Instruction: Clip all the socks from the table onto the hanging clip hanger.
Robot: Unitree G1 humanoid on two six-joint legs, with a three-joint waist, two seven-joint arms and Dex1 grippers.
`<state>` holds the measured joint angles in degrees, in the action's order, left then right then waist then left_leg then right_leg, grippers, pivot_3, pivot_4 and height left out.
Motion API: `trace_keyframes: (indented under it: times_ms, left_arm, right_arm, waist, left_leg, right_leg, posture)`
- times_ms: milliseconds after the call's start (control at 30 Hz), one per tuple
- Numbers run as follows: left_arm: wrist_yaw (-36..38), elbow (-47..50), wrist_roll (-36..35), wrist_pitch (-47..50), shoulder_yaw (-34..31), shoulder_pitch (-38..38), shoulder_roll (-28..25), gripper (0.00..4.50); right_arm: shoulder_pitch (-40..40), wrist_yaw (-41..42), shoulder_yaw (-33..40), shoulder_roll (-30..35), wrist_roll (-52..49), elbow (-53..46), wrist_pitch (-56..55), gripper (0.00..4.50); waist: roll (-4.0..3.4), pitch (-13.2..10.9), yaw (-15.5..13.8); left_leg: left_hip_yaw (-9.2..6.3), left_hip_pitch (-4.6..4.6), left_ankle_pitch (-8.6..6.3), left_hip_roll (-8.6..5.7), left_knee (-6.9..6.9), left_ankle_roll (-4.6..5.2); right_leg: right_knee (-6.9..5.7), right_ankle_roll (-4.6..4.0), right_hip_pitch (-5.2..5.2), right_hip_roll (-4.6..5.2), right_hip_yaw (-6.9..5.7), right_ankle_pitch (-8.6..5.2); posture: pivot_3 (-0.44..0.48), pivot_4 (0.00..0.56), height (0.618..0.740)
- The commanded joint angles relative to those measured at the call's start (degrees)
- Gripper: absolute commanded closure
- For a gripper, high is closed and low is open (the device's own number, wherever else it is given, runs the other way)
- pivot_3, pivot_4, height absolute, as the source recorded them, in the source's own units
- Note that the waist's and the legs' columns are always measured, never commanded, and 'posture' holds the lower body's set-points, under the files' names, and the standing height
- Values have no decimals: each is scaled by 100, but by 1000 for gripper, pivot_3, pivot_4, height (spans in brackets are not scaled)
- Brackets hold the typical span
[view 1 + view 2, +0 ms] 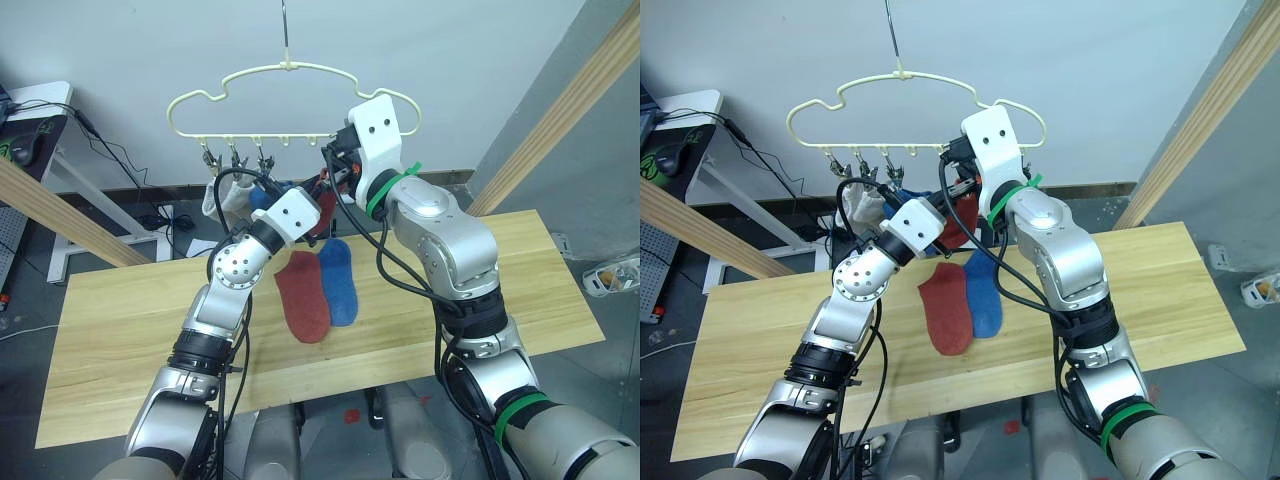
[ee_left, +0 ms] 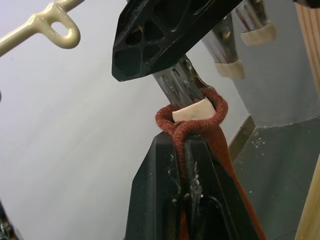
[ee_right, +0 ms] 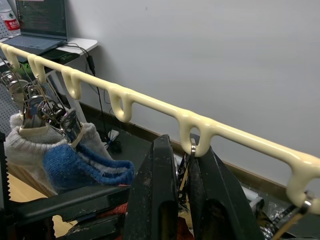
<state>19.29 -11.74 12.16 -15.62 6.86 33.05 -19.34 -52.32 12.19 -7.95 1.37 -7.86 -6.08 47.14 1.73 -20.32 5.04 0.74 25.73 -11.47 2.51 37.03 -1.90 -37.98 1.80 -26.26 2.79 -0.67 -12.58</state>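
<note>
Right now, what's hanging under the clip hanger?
Under the clip hanger: grey socks and a blue sock clipped. Left gripper holds a red sock at a clip. Arms cover other clips.

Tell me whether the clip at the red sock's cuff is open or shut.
Open: the right gripper squeezes the clip, its pad inside the red sock cuff held by the left gripper.

White desk far left with black cables trailing down to the floor, laptop on it. Wooden poles: one slanting at left, one at right. Grey-white wall behind. Grey floor. Small object on the floor at far right, can't identify.
</note>
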Motion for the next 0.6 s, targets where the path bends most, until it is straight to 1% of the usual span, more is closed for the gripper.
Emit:
trace_keyframes:
  times_ms: [33, 67, 133, 367, 533, 567, 600]
  left_arm:
    - [-49, 224, -86, -216, -1, 3, 49, 4500]
    - [-49, 226, -84, -220, -2, -1, 50, 4500]
    - [-52, 213, -81, -237, -17, -8, 46, 4500]
    - [-66, 159, -74, -280, -62, -20, 10, 4500]
    - [-51, 144, -84, -236, -72, -19, 0, 4500]
    - [72, 160, -209, -172, -75, -42, 5, 4500]
    - [121, 187, -283, -116, -96, -74, 9, 4252]
  right_arm:
    - [-2, -13, 7, -37, -22, -204, 3, 3802]
    - [1, -13, 10, -37, -23, -207, 3, 3553]
    - [-3, -18, 17, -37, -19, -203, 0, 2752]
    - [-64, 23, 112, -38, -112, -304, 65, 348]
    - [-107, 190, 380, 30, -449, -682, 306, 348]
    - [-102, 246, 413, 54, -539, -770, 362, 348]
    - [-93, 290, 436, 82, -607, -855, 423, 320]
  waist:
    - [0, 0, 0]
    - [0, 0, 0]
    - [1, 1, 0]
    - [1, 1, 0]
    - [1, 1, -2]
    - [1, 1, -2]
    - [1, 1, -2]
  left_leg:
    - [0, 0, 0, 0, 0, 0]
    - [-1, 0, 0, 0, 0, 0]
    - [-2, 0, 0, 0, 1, 0]
    - [-2, 0, 0, 0, 1, 0]
    - [-2, 0, 0, 2, 1, 0]
    - [-2, 0, 0, 2, 2, 0]
    - [-2, 0, 0, 1, 1, 0]
  right_leg:
    - [-1, 0, 0, 0, 0, 0]
    - [-1, 0, 0, 0, 0, 0]
    - [-2, 0, 0, 0, -1, 0]
    - [-2, 0, 0, 0, -1, 0]
    - [-2, -1, 0, 0, -1, 0]
    - [-2, -1, 0, 0, -1, 0]
    - [-2, -1, 0, 0, 0, 0]
  posture:
    - [-196, 323, 740]
    - [-196, 323, 740]
    - [-196, 323, 740]
    - [-196, 323, 740]
    - [-196, 324, 740]
    - [-196, 324, 740]
    - [-196, 324, 740]
